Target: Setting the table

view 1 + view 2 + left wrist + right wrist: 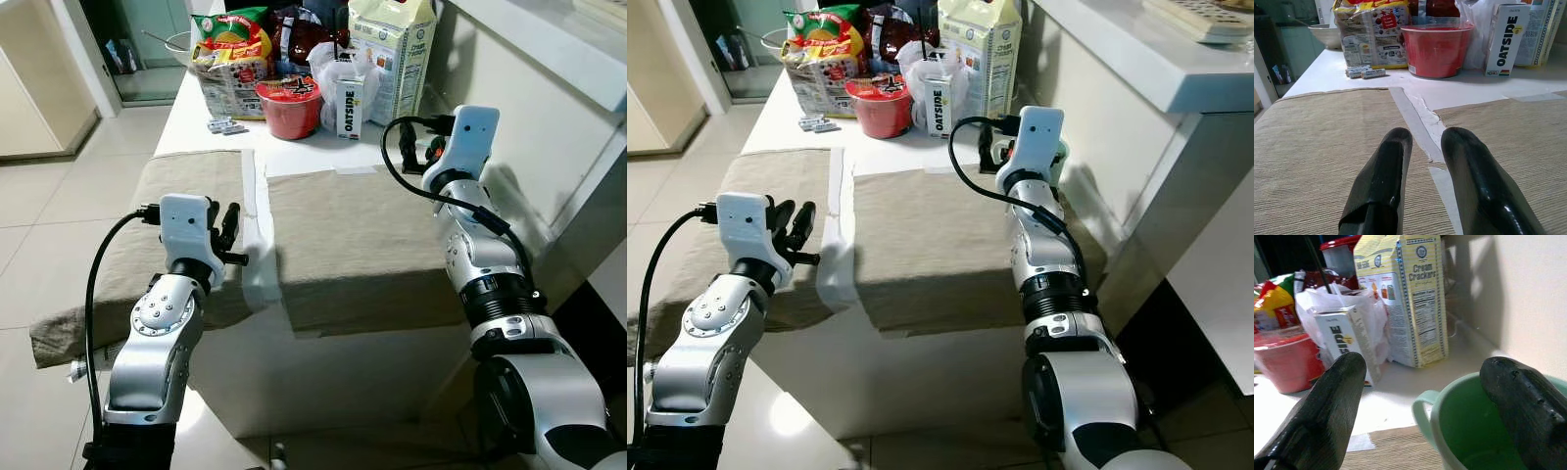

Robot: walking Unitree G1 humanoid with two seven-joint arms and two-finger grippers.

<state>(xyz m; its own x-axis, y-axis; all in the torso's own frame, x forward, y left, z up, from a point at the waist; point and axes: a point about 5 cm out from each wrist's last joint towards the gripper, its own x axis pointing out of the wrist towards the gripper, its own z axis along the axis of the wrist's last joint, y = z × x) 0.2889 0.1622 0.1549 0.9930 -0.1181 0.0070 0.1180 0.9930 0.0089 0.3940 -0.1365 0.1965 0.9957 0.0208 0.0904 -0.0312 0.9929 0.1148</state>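
Tabletop [294, 147]: right gripper [1425, 396] straddles green mug [1469, 440] (fingers spread).

— Where is the left arm?

— It reaches forward from the lower left, elbow bent, a black cable looping off the wrist. The left end effector [233, 233] sits low at the near part of the worktop, its two black fingers [1382, 182] pointing ahead with a narrow gap between them, holding nothing.

— And the right arm?

— It stretches further forward along the right side, forearm raised, the white wrist housing uppermost and a black cable curling beside it. The right end effector [1425, 396] has its fingers [1327, 406] spread wide apart, nothing clamped between them.
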